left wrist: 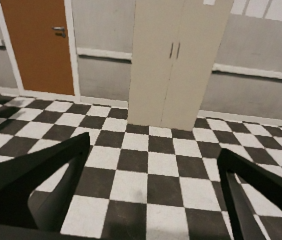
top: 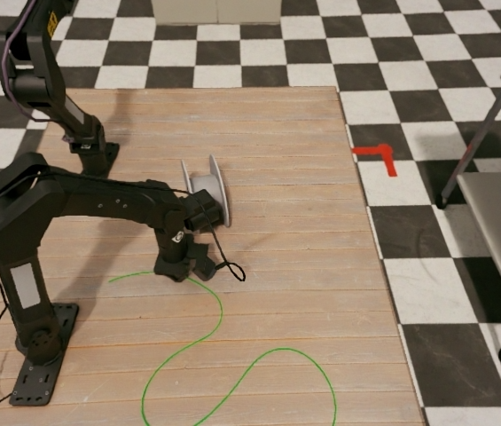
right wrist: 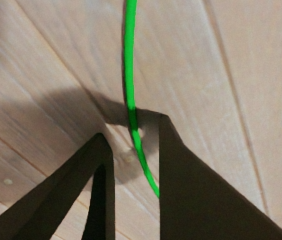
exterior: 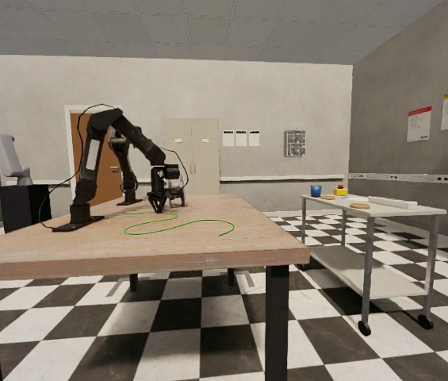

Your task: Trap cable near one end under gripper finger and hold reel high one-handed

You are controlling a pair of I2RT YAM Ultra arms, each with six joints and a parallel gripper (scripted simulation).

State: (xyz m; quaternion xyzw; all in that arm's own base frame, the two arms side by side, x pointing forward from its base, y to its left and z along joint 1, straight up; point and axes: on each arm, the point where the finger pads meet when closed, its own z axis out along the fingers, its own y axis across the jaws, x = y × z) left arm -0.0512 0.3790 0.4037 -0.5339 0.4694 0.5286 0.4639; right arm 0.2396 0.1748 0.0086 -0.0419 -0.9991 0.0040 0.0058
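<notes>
A grey reel [top: 207, 183] [exterior: 176, 198] stands on its flanges near the middle of the wooden table [top: 286, 138] [exterior: 93, 250]. A thin green cable [top: 218, 316] [exterior: 182, 223] [right wrist: 129, 75] lies in loose curves on the table in front of it. My right gripper [top: 185, 273] [exterior: 158, 209] [right wrist: 135, 134] points straight down at the table near one end of the cable. Its fingers stand partly open on either side of the cable, with room to spare. My left gripper [left wrist: 154, 146] is wide open and empty, raised high and facing the door and floor, far from the reel.
The right arm's own black wire [top: 234, 270] loops in the air beside the gripper. The left arm [top: 30, 77] stands folded up at the table's back corner. A wheeled cart [top: 493, 206] [exterior: 379, 209] stands off the table to the side.
</notes>
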